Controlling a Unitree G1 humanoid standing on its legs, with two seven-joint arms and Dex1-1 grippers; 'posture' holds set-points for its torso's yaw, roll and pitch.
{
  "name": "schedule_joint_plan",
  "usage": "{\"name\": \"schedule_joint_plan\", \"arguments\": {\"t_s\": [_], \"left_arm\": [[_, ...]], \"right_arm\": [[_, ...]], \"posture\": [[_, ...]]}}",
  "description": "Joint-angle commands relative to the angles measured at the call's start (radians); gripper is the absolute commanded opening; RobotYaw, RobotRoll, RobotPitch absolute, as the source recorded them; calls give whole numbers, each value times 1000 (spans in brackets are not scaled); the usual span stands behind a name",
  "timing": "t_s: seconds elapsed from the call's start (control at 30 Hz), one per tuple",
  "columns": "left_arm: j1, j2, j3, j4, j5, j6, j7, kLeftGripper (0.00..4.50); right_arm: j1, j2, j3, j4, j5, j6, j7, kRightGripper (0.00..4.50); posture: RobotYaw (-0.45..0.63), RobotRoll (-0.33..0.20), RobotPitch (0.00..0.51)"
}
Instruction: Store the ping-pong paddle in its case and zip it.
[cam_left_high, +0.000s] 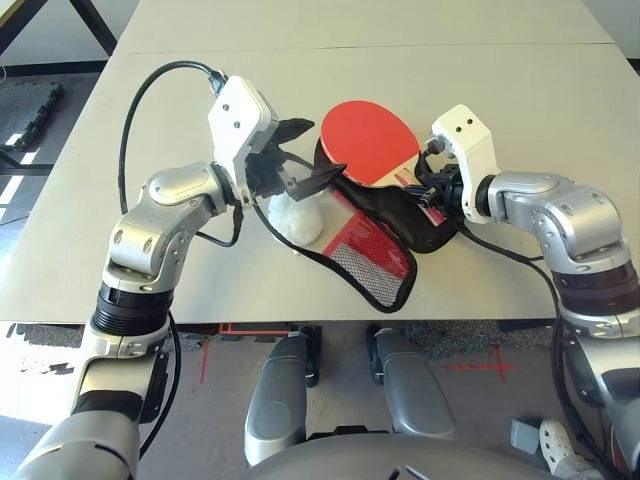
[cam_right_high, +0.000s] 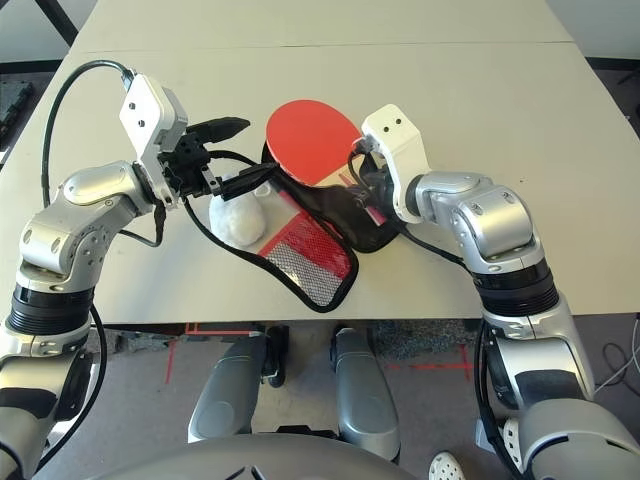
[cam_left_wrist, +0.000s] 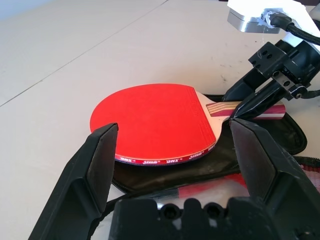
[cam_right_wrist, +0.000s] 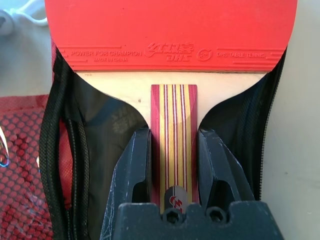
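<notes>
Right gripper jaws astride the ping-pong paddle handle.

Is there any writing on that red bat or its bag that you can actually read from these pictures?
"POWER FOR CHAMPION" and, under it, "MADE IN CHINA": on the red rubber of the ping-pong paddle, near the handle.
"DHS", under some characters I cannot read: middle of the same strip.
"DHS TABLE TENNIS", beside a small round mark: on the same strip.
Small white print along the rubber's edge, seen from the left wrist: "DHS" can be read in places.
A small emblem on the handle: unreadable.
The case: no readable text.
</notes>
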Motion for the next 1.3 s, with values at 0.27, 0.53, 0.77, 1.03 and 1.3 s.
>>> {"name": "schedule_joint_plan", "arguments": {"t_s": [0.27, 0.53, 0.77, 1.03, 1.3], "left_arm": [[18, 8, -1, -32, 7, 8, 8, 4500], [-1, 16, 23, -37, 4, 7, 17, 4500], [-57, 223, 192, -28, -13, 55, -26, 4500], [180, 447, 354, 98, 42, -17, -106, 4500], [300, 445, 295, 29, 34, 11, -132, 4500]], "right_arm": [[35, 28, 6, 42, 0, 21, -20, 1103], [43, 27, -11, 69, 33, -23, 39, 3182], [92, -52, -124, 96, 135, -175, 241, 4442], [74, -82, -284, 212, 244, -283, 362, 4442], [-7, -62, -415, 384, 337, -250, 344, 4442]], "posture": [[97, 0, 228], [102, 0, 222], [131, 0, 230], [163, 0, 250], [159, 0, 262]]}}
